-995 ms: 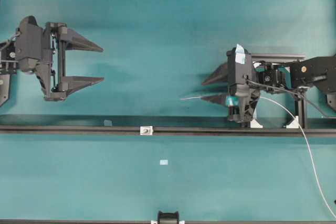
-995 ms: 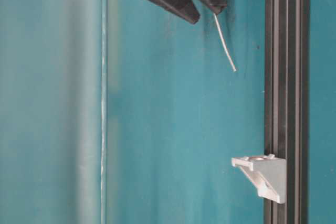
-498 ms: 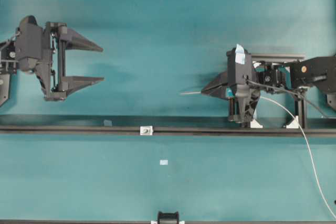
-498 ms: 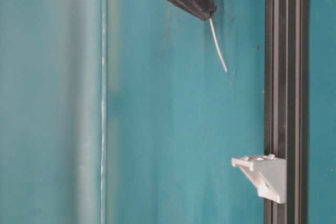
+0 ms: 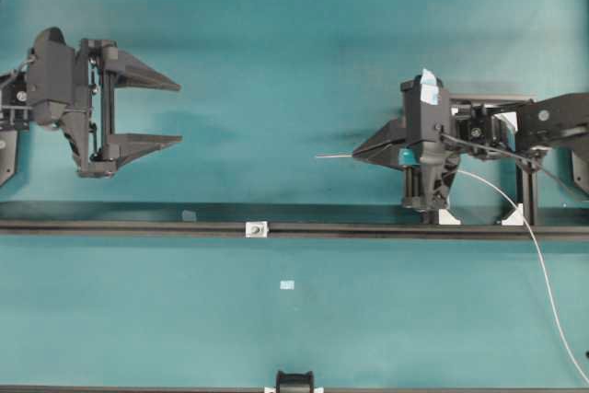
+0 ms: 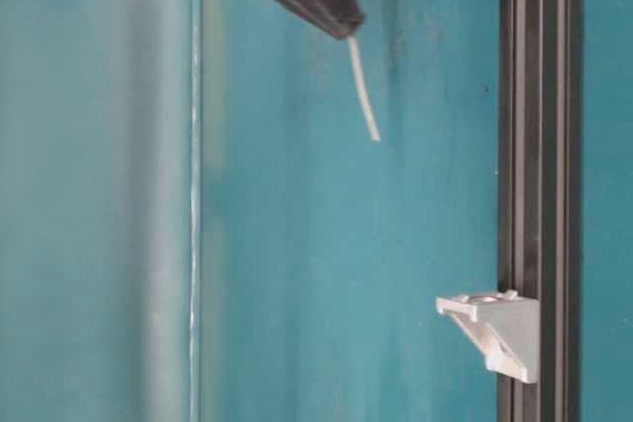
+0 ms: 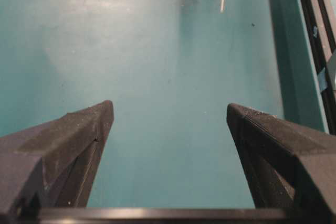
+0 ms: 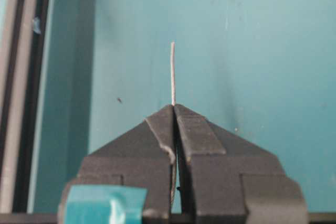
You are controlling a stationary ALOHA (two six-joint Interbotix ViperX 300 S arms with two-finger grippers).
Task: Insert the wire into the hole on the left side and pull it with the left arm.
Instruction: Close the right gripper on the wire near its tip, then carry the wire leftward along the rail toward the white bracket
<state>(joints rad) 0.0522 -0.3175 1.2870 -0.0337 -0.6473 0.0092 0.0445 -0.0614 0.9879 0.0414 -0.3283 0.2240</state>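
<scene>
- The right end effector [image 5: 355, 154], black with pale blue tape, is clamped on the thin whitish-grey wire [image 5: 333, 156], whose short tip pokes left.
- The all-black left end effector [image 5: 179, 113] hangs wide, holding nothing, far left.
- The dark round hole [image 5: 255, 228] in its small silver fitting sits on the black rail [image 5: 120, 228], apart from the wire tip.

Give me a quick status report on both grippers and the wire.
Right gripper shut on the wire, short end sticking out. Left gripper open, empty. Hole on the rail unthreaded; nothing between wire tip and it.
</scene>
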